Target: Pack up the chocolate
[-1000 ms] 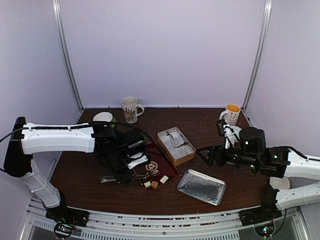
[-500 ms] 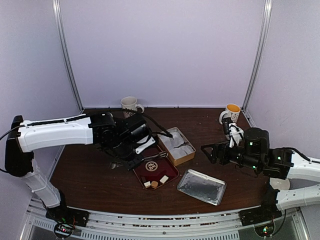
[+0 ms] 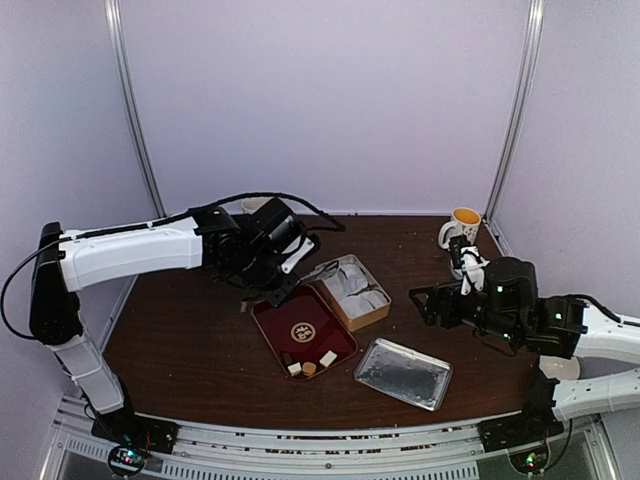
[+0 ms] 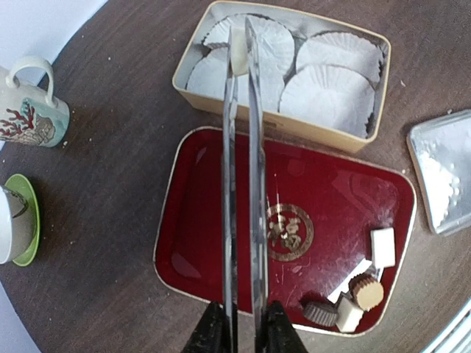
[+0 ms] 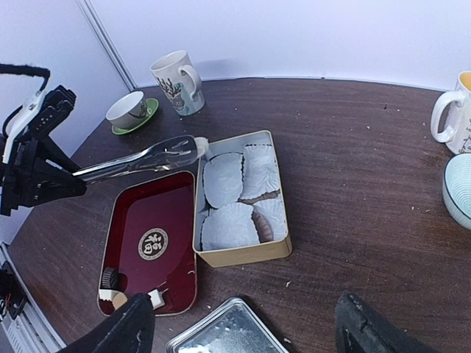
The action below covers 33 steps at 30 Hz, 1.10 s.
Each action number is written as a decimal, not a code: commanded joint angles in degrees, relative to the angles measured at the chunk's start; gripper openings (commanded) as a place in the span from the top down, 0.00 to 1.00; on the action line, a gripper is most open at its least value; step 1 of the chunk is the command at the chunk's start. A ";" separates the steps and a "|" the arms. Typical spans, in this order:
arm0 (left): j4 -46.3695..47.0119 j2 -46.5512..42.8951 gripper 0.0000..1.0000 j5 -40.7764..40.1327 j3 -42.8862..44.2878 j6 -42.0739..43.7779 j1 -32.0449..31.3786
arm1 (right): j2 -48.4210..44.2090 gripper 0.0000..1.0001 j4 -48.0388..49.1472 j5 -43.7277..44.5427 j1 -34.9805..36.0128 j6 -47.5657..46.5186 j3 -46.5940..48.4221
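Squeezing metal tongs (image 4: pixel 243 220), the left gripper (image 4: pixel 243 334) jaws press them onto one cream chocolate (image 4: pixel 239 55) above the tin (image 4: pixel 316 126). Other pieces (image 4: pixel 364 290) lie on the red tray (image 4: pixel 199 220). The right gripper (image 5: pixel 246 331) jaws are spread and empty. A slackened squeeze could drop it on the rim. The right wrist view shows the tips near the tin's corner.

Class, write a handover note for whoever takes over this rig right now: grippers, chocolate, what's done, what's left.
Left gripper: shut on metal tongs, which pinch one cream-white chocolate piece above the tan rectangular tin of white paper liners.
Right gripper: open, empty.
Done: one piece picked up.
Left: drop it into a liner, then move the other chocolate pieces from the red tray.
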 commanded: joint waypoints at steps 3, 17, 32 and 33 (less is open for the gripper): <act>8.49 4.80 0.82 3.15 3.74 -0.13 2.35 | -2.16 0.15 -1.49 5.00 -0.41 -0.99 0.45; 11.42 15.15 0.81 7.11 10.74 -3.82 4.87 | -9.51 0.14 -4.25 9.85 -0.72 -2.39 -0.94; 13.54 17.07 0.73 10.44 11.23 -4.96 6.48 | -10.54 0.14 -5.69 10.48 -0.95 -2.95 -0.62; 14.01 17.13 0.73 10.88 11.16 -5.00 6.61 | -10.64 0.14 -5.76 10.47 -0.94 -2.94 -0.65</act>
